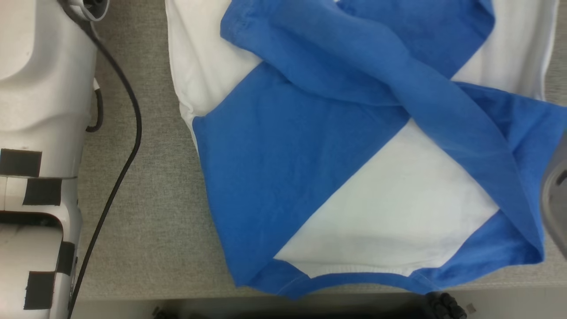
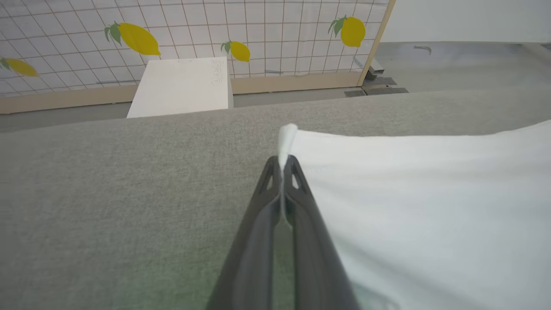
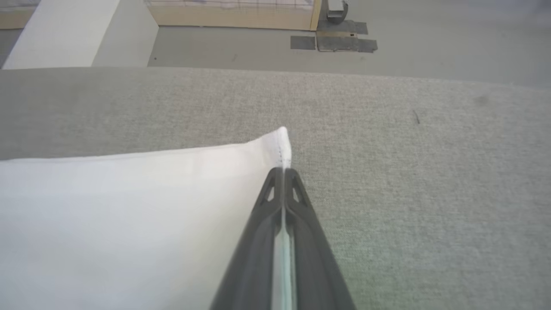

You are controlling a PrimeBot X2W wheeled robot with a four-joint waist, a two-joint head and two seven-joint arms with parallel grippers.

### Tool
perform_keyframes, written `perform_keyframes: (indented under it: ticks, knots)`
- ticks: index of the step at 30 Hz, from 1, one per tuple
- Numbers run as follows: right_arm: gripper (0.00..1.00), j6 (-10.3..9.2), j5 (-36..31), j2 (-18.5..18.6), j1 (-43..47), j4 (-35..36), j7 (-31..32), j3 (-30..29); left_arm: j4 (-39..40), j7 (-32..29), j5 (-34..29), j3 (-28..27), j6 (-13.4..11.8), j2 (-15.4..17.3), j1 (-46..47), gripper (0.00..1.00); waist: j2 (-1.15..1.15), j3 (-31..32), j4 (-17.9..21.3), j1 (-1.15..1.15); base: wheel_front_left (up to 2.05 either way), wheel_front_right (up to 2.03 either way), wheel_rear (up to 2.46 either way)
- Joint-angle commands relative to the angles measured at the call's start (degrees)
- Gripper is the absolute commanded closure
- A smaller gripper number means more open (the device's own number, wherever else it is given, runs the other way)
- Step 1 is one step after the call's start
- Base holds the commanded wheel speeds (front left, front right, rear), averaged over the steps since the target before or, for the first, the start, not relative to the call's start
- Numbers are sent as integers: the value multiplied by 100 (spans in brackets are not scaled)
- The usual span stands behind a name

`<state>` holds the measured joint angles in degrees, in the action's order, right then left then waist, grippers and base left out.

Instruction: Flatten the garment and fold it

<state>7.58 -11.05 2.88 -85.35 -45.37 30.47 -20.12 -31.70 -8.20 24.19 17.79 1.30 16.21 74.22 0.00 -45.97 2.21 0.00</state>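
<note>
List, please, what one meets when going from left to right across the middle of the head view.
pale robot arm with black patches → black cable → bare grey table → garment → blurred grey part at the right edge

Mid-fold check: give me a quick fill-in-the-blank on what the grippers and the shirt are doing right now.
The left gripper is shut on a ___ corner of the shirt. The jaws of the right gripper are ___ on another corner. The shirt's ___ sleeves lie crossed over its body. It lies on a ___ table.
Missing words: white; shut; blue; grey.
</note>
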Motion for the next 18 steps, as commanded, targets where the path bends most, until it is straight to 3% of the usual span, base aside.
perform_keyframes:
  ticks: [1, 11, 18]
  knots:
    - [100, -9, 178, -1, 176, 0, -286, 174, -10, 207, -26, -16, 35, 83, 80, 100, 0, 188, 70, 0, 0, 0, 0]
    - [100, -9, 1509, 58, 1592, 449, -2089, 1621, 251, 1104, 422, -100, 415, 111, -942, 100, 0, 1388, 195, 0, 0, 0, 0]
    - [100, -9, 2474, 698, 3249, 1445, -2663, 2483, 1140, 1335, 970, 58, 568, 230, -2594, 100, 0, 2400, 147, 0, 0, 0, 0]
